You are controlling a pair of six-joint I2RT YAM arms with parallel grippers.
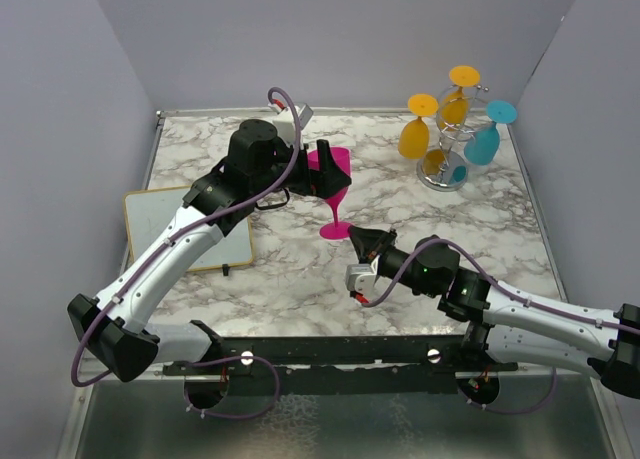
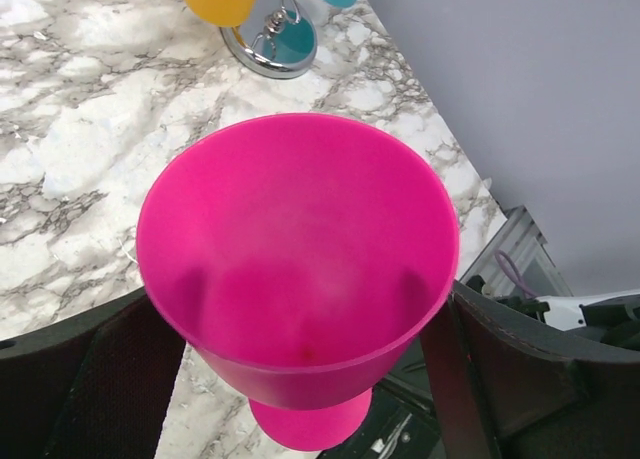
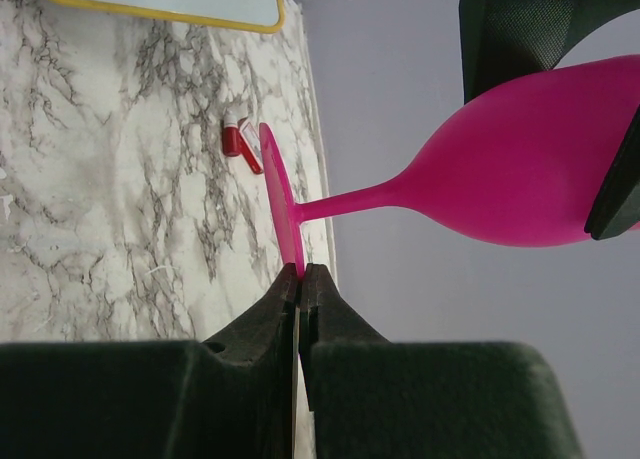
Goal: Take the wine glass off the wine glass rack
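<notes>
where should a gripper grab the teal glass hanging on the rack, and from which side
Probably by the bowl of the teal glass, jaws coming in from the right side of the rack as the top view shows it. It hangs foot-up with the foot in the wire, so the bowl is the free part. Yellow glasses crowd the left; the right looks open.

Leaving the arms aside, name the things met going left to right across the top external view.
flat white board with a pale yellow frame → pink plastic wine glass → silver wire wine glass rack, which carries orange glasses and a teal glass
</notes>
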